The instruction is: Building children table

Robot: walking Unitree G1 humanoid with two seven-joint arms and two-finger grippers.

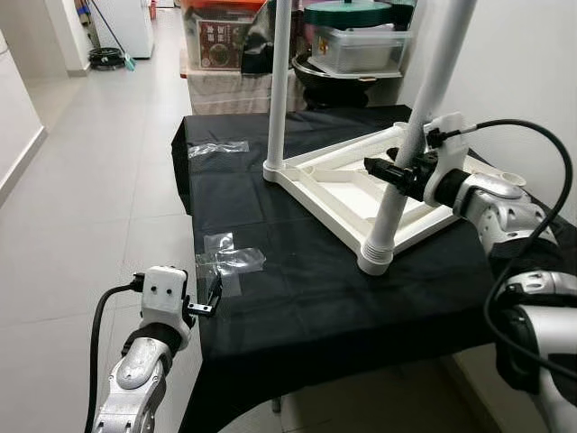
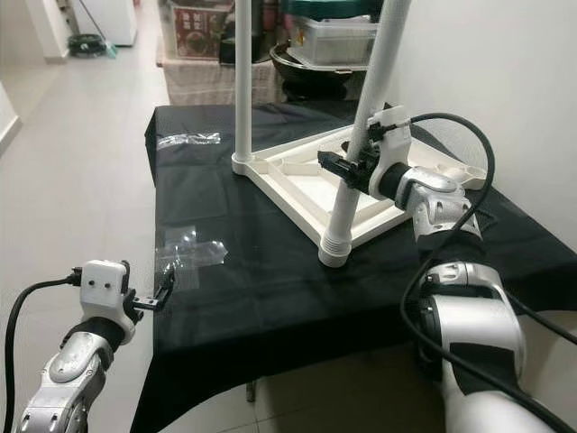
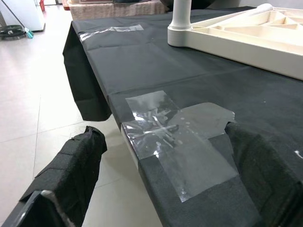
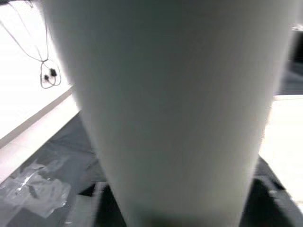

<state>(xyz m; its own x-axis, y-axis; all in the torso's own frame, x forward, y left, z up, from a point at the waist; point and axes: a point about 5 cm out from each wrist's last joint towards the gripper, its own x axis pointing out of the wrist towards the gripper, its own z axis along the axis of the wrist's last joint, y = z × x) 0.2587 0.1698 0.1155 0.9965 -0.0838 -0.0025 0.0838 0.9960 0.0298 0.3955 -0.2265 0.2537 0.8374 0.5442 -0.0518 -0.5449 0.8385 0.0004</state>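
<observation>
One white plastic children's tabletop (image 1: pixel 347 185) lies upside down on the bench (image 1: pixel 297 298), which is draped in a matte black cloth. The tabletop's underside shows moulded ribs and shallow compartments. Two smooth white round tube legs stand in its corner sockets: the far leg (image 1: pixel 278 81) is upright, and the near leg (image 1: pixel 424 117) leans, its ribbed collar seated at the nearest corner. An empty round socket (image 1: pixel 510 178) shows at the right corner.

The right pincer (image 1: pixel 397 171) is clenched around the near leg partway up; the right wrist view has that pale tube close in front of the camera.

Two patches of crinkled clear tape stick to the cloth: one (image 1: pixel 230 262) at the near left edge, one (image 1: pixel 216 148) at the far left corner.

The left pincer (image 1: pixel 215 293) hangs released just beside the bench's left edge, holding nothing, its fabric-wrapped fingers (image 3: pixel 71 175) spread either side of the near tape patch.
</observation>
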